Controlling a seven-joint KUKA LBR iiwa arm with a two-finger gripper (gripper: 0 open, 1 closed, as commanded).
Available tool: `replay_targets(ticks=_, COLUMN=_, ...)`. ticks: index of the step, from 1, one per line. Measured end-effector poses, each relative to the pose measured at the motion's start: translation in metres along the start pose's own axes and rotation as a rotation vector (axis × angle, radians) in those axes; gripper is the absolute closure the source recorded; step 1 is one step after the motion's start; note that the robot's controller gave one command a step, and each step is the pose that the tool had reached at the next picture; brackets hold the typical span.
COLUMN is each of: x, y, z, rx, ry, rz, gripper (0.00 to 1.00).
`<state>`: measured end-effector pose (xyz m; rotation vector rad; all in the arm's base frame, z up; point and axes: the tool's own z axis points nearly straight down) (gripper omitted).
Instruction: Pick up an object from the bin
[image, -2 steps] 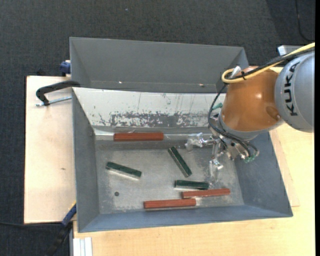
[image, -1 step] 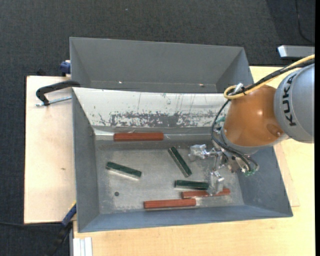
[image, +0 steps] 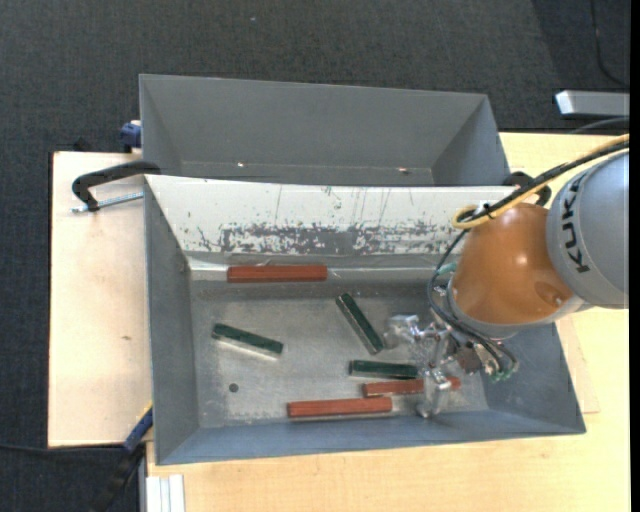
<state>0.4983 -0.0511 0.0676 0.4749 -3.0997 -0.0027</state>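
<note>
The fingers (image: 430, 404) are down on the floor of the grey metal bin (image: 170, 330), in its near right corner under the arm's orange wrist cover (image: 505, 265). As far as I can read them they stand slightly apart, one tip on either side of the right end of a short reddish-brown flat bar (image: 392, 388). I don't see them clamped on it yet. That bar lies almost level across my view, its long axis running leftward away from the fingers, so they sit at its very end rather than its middle. I judge that a closure here would take it by the tip, and it could swing or slip as it lifts. A dark green flat bar (image: 384, 370) lies just beyond it and nearly parallel, close enough to be nudged. A longer reddish-brown bar (image: 340, 407) lies just nearer, along the front wall. Another dark green bar (image: 358, 322) lies slantwise further back. The rest are well apart to the left.
</note>
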Motion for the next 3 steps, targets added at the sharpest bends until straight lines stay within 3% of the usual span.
replay_targets(ticks=1, x=-0.005, y=0.019, z=-0.004, rx=0.004, ry=-0.011, rz=-0.180, gripper=1.00)
replay_targets(ticks=2, x=-0.005, y=0.019, z=-0.004, rx=0.004, ry=-0.011, rz=-0.180, gripper=1.00)
replay_targets(ticks=3, x=-0.032, y=0.018, z=-0.179, rx=0.006, ry=-0.015, rz=-0.178, gripper=1.00)
